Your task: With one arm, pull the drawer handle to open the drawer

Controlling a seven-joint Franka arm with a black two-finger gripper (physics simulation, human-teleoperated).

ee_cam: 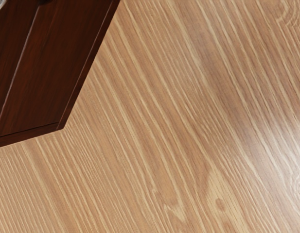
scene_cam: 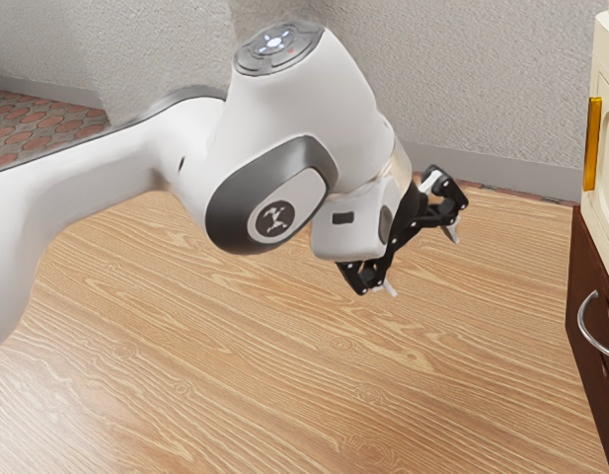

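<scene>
Released jaws stand wide apart, well away from the curved metal handle (scene_cam: pixel 582 318).
The handle is on a dark wooden cabinet (scene_cam: pixel 590 259).

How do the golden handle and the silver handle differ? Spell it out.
The golden handle is a straight upright bar; the silver handle is a curved bow. The golden handle sits on the cream unit, the silver handle on the dark brown unit below. Neither is held by the gripper.
</scene>
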